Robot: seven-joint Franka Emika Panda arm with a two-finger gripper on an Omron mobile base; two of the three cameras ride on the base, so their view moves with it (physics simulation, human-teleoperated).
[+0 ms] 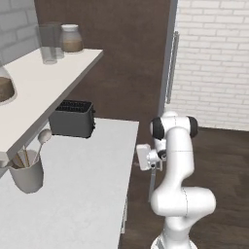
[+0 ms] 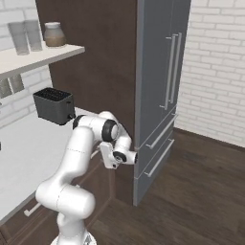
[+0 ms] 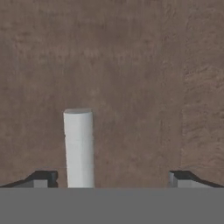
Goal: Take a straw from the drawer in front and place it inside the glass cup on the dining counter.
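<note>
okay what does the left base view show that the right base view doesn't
Left base view alone: a grey utensil pot with wooden spoons on the white worktop, and a second brown-filled jar at the shelf's near end. Right base view alone: the tall grey fridge's full front with its lower drawer handles. Both share: the black toaster, the shelf's glasses and jar, and the arm reaching low beside the worktop.

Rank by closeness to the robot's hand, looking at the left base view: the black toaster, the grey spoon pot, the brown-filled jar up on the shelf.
From the hand:
1. Black toaster, on the worktop, to its left.
2. Grey spoon pot, farther left, at the worktop's left side.
3. Jar, high on the shelf, far end.
</note>
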